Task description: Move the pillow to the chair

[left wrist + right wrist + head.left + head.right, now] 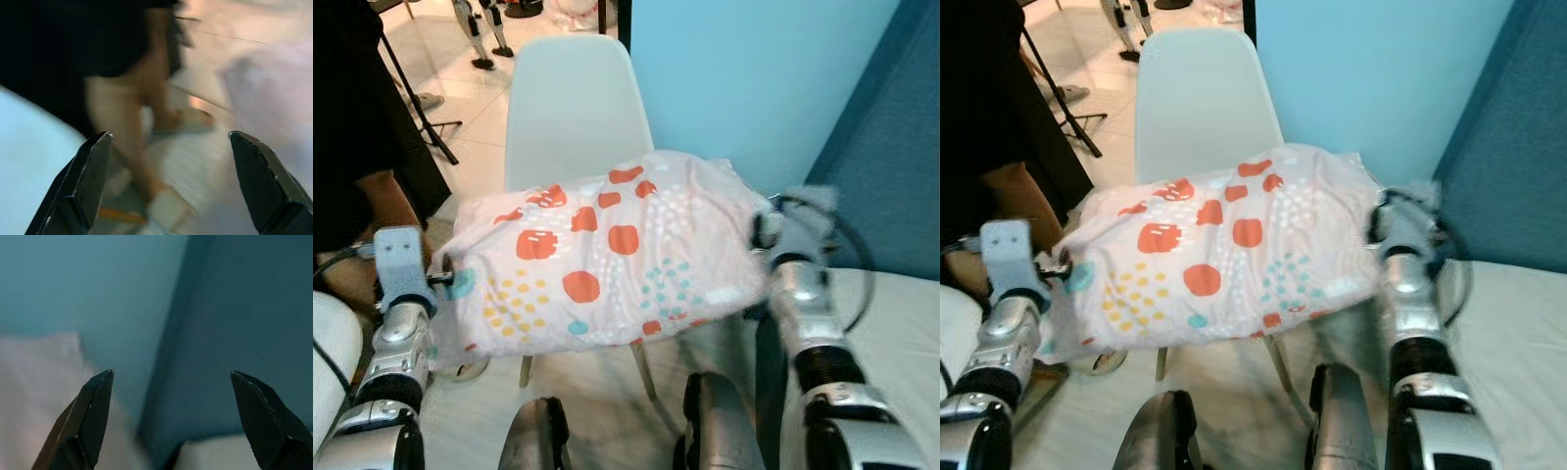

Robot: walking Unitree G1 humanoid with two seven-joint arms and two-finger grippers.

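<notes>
The spotted pillow was held up in the air in front of the white chair. Behind the chair stood a pale blue wall; a person in black stood close by on the left, and a white bed sat to the right. The left gripper and right gripper flanked the pillow's ends, jaws spread wide, holding it pressed between the two grippers.
</notes>
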